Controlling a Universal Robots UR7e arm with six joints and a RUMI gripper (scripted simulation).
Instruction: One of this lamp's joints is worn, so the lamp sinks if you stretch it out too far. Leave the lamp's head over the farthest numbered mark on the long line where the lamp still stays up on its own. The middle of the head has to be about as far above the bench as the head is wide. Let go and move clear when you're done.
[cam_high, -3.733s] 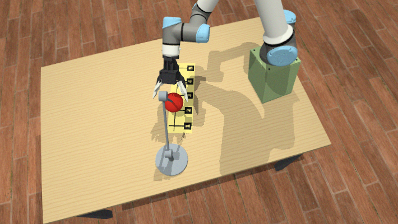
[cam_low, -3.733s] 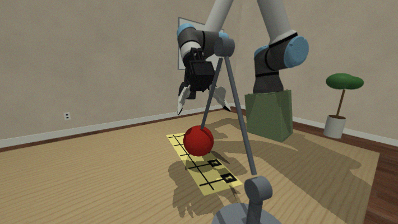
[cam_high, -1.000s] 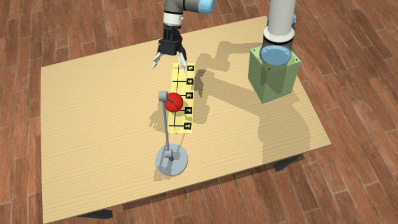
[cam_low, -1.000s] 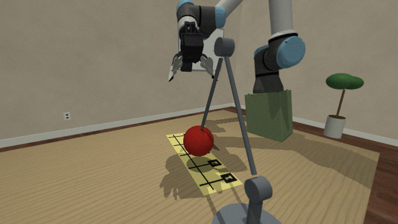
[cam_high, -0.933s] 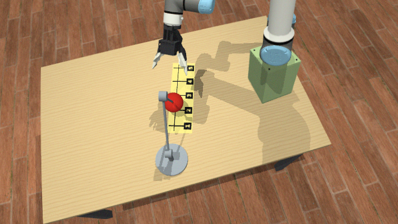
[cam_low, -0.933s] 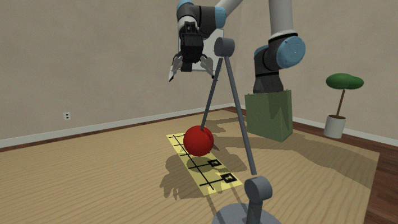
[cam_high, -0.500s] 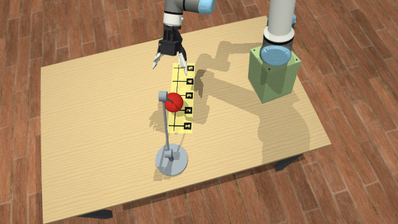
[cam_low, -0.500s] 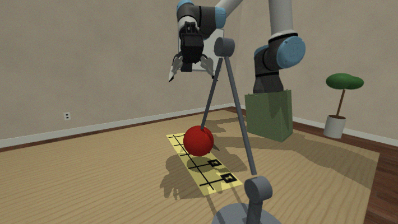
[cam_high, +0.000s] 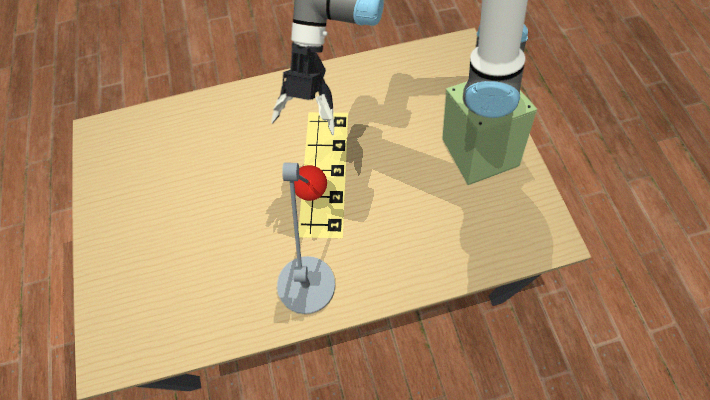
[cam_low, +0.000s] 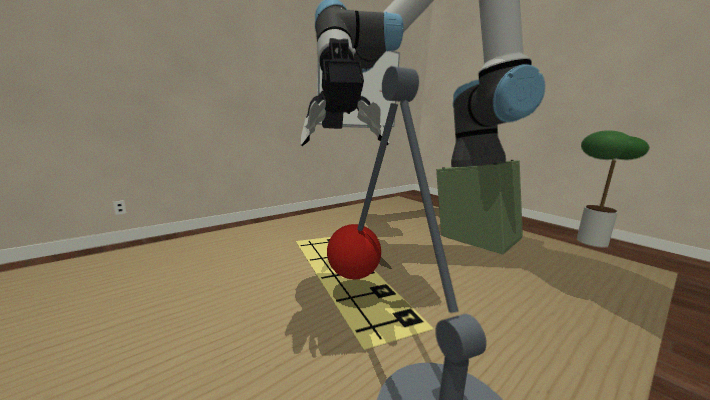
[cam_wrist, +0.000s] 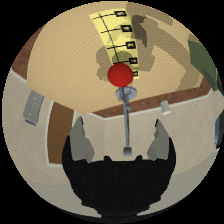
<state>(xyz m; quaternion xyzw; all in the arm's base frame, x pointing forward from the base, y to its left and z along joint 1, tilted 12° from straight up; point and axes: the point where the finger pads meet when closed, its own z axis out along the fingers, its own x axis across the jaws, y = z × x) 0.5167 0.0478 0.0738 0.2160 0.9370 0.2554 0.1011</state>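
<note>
Lamp head, a red sphere (cam_high: 310, 183) (cam_low: 353, 252) (cam_wrist: 120, 75): suspended above the yellow numbered strip (cam_high: 326, 232) (cam_low: 370, 341) (cam_wrist: 102, 33), apart from it. In the top view it appears between marks 2 and 3; exact mark beneath cannot be told. Thin grey arms rise from the head to an elbow joint (cam_high: 290, 171) (cam_low: 400, 84) (cam_wrist: 127, 151), then descend toward the round grey base (cam_high: 320, 297) (cam_low: 425, 382). Claw (cam_high: 302, 128) (cam_low: 344, 142) (cam_wrist: 119, 121): fully open, holding nothing, apart from the lamp. Green pedestal (cam_high: 456, 145) (cam_low: 455, 200): on the wooden surface (cam_high: 175, 225) (cam_low: 175, 310) (cam_wrist: 60, 65).

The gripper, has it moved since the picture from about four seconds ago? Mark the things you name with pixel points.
Yes. In the top view the gripper (cam_high: 302, 127) (cam_low: 344, 142) (cam_wrist: 119, 120) has drawn away from the red lamp head (cam_high: 311, 183) (cam_low: 354, 251) (cam_wrist: 120, 75), toward the 5 end of the yellow strip (cam_high: 324, 211) (cam_low: 395, 336) (cam_wrist: 103, 36).
</note>
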